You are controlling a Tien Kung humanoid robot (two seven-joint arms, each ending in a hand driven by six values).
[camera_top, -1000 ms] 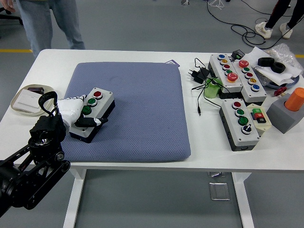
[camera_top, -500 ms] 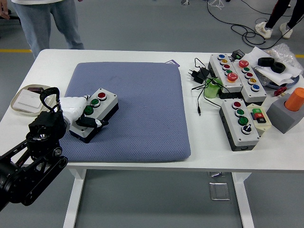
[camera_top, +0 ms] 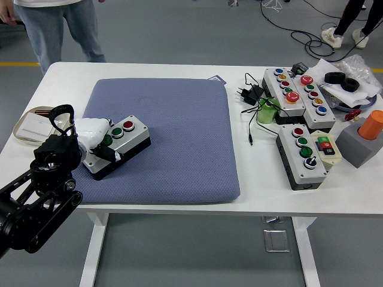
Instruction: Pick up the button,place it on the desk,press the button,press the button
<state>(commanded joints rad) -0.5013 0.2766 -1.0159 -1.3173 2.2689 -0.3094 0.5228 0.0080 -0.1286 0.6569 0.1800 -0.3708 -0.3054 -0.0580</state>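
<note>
A grey button box (camera_top: 122, 143) with a black base, one red button and green buttons on top lies on the blue-grey mat (camera_top: 179, 131) at its left side. My left hand (camera_top: 96, 140), white-gloved on a black arm, grips the box's left end with fingers curled over its top and near side. The box is tilted and turned with its right end pointing right and away. The right arm is not in view.
A tray (camera_top: 30, 127) sits at the table's left edge behind my arm. Several other button boxes (camera_top: 302, 155), cables (camera_top: 254, 95) and a grey block with an orange cylinder (camera_top: 366, 139) crowd the right side. A person's legs (camera_top: 57, 30) stand at the far left.
My left hand has turned and shifted the button box a little across the mat, still gripping it. My arm has moved slightly.
</note>
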